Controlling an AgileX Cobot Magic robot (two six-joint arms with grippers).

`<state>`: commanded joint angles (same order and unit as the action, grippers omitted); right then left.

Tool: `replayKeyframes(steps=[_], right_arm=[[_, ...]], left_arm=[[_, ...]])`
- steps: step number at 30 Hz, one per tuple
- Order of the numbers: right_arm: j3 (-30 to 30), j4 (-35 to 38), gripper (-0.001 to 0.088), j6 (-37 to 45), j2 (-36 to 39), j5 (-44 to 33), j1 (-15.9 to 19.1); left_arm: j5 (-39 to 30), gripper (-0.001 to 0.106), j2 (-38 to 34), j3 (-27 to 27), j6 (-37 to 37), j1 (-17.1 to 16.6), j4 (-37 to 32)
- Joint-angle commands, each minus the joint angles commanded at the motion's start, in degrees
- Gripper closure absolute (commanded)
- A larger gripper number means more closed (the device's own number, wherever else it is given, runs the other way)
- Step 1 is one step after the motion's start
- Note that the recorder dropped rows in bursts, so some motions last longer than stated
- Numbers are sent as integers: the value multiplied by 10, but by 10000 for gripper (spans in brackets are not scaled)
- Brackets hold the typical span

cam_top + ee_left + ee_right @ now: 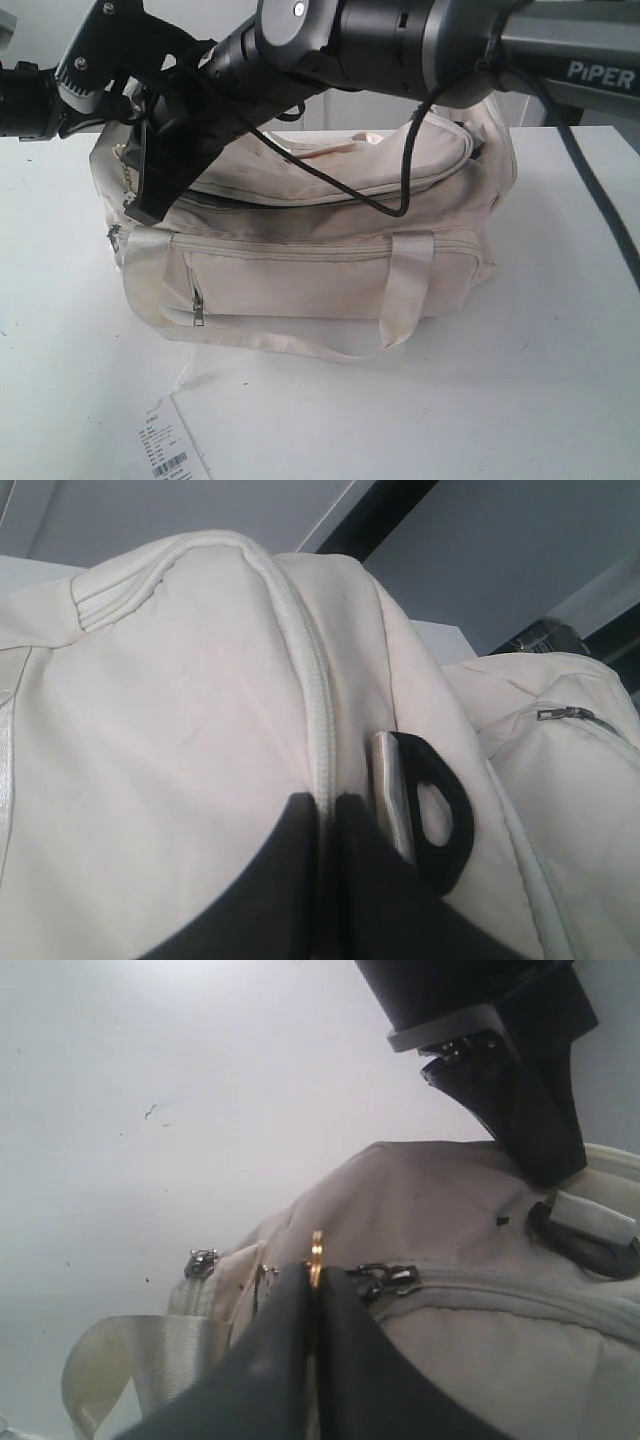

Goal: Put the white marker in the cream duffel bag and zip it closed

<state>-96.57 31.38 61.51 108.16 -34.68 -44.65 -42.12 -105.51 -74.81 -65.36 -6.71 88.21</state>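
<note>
right gripper [314, 1295] pinches gold zipper pull [316, 1248] (mostly hidden) while left gripper [322, 812] clamps cream duffel bag [180, 730] seam.

Right arm [400, 40] crosses above the cream duffel bag [330, 270]; table [560, 330] at right offers room.

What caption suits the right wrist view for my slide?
Right gripper shut on the gold zipper pull at one end of the cream duffel bag.

One cream duffel bag [330, 270], one barcode tag [168, 450], two claws [322, 802] [313, 1275]
</note>
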Motion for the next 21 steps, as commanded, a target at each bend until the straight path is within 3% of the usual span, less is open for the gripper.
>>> replayKeyframes(steps=[21], right_arm=[[0, -1, 868, 1, -1, -43, 0]], left_arm=[[0, 1053, 0, 0, 0, 0, 0]])
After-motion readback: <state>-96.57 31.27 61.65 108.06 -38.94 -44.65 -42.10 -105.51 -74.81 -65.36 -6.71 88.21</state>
